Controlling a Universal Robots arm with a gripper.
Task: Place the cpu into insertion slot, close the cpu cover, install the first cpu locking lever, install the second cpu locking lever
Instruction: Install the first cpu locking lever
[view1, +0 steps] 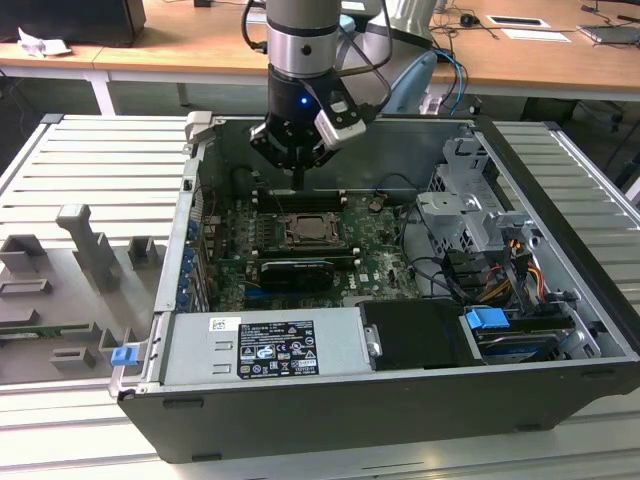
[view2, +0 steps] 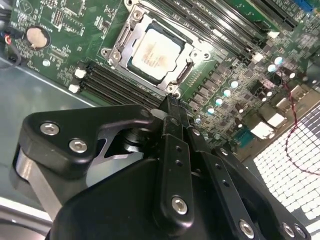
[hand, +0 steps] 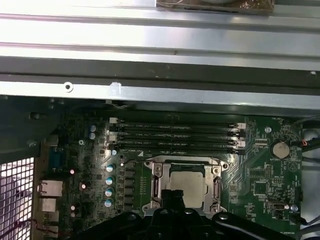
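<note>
1. In the exterior view the gripper (view1: 297, 182) hangs inside the open case (view1: 400, 412), tip low over the green board (view1: 382, 247), just beside the slot (view2: 142, 74)
2. Its jaws are pressed together and hold nothing
3. The cpu (view2: 154, 54) lies flat in the slot, pale face up
4. The cover (view2: 131, 27) lies flat around the cpu, which shows through its window
5. In the second wrist view the fingertips (view2: 170, 105) sit near one corner of the cover; whether they touch it cannot be told
</note>
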